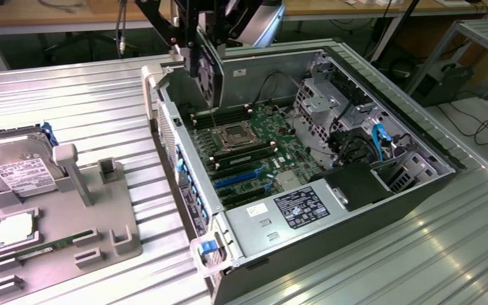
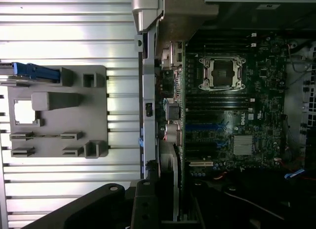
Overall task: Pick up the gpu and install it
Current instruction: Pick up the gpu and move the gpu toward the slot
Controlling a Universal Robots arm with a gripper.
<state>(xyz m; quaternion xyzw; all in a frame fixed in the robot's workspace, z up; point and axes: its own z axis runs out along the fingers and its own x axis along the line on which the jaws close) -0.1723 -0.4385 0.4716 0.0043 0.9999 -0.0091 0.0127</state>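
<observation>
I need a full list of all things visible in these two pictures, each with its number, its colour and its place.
table: one, silver ribbed metal, under everything.
computer case: one, black and silver, open, lying mid-table.
motherboard: one, green, inside the case.
power supply: one, silver with a black label, at the case's near end.
holder tray: one, grey, on the table at the exterior view's left.
hard drive: one, silver with a white label, on the tray's far part.
memory stick: one, green, narrow, in the tray's near part.
gpu: one, black fan face showing, hanging over the case's far end.
gripper: one, black, shut on the gpu.
</observation>
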